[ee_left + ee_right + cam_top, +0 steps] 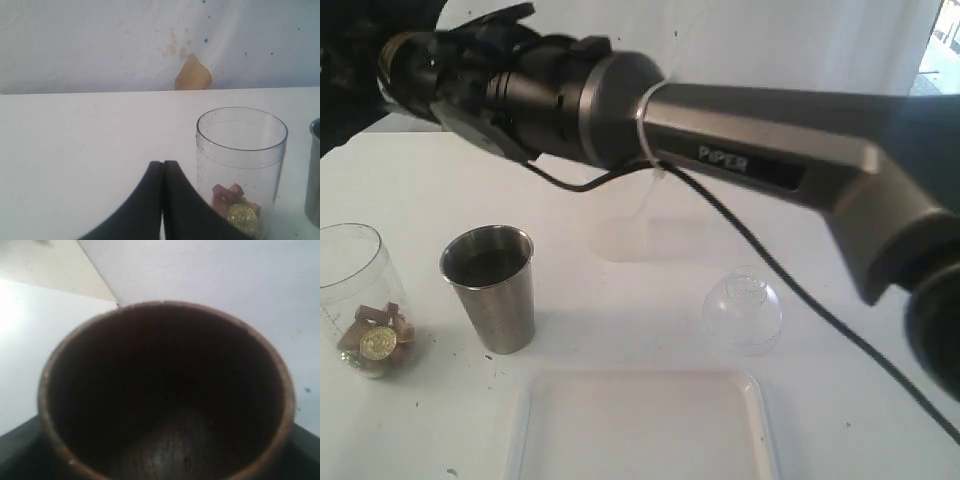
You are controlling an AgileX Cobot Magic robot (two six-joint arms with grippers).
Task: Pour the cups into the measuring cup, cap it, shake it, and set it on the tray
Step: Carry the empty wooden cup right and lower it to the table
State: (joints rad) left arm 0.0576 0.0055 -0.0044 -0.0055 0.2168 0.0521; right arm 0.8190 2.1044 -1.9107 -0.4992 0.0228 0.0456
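Note:
The clear measuring cup (355,290) stands at the left table edge and holds several wooden pieces and a gold coin (242,218). The steel tumbler (492,288) stands upright just right of it. My right gripper (420,62) reaches across to the upper left, high above both. It is shut on the brown wooden cup (165,390), whose dark inside looks empty. My left gripper (162,167) is shut on nothing and is held well above the table, with the measuring cup (241,150) ahead to its right. The white tray (640,425) lies at the front edge.
A clear domed lid (743,310) rests on the table right of the tumbler. A frosted cup (615,228) stands farther back, under the right arm (750,150). A cable hangs from that arm across the middle.

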